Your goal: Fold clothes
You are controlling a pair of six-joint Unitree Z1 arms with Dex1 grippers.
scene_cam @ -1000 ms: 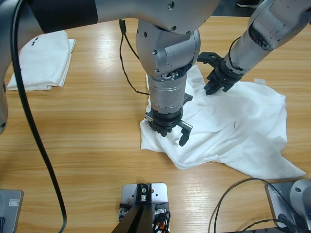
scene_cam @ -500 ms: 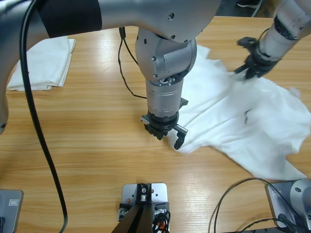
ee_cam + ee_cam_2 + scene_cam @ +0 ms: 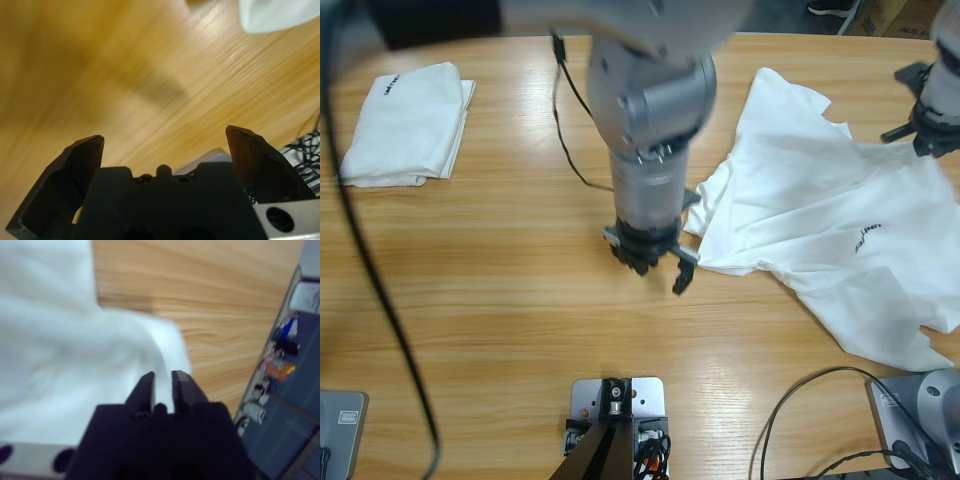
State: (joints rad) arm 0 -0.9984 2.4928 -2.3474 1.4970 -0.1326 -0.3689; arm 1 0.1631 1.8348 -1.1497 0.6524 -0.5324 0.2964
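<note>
The loose T-shirt (image 3: 820,220) lies crumpled and half spread over the table (image 3: 500,260), running from just beside the left claw (image 3: 655,262) out to the right claw (image 3: 925,130) at its far edge. Its little black lettering mark (image 3: 865,237) faces up, nearer the right claw than the left. Looks like thin, floppy cotton: light, no stiffness at all, so I'd guess it drags and bunches rather than slides flat. Best places to pinch are probably the hem corners or the shoulder seams, not the baggy middle.

The right claw is clenched on a fold of that white cloth; the right wrist view shows fabric (image 3: 75,365) pinched between nearly closed jaws. The left claw is released, jaws spread wide over bare wood (image 3: 150,75), with only a tip of shirt (image 3: 275,15) ahead of it.

Well away from the left claw, on the side opposite the loose shirt, sits a second shirt (image 3: 405,125), already folded into a neat stack.

The table is glossy wood, so fairly slick. Cables (image 3: 570,120) trail across it. Past its edge, the right wrist view catches cluttered room stuff I can't make out.
</note>
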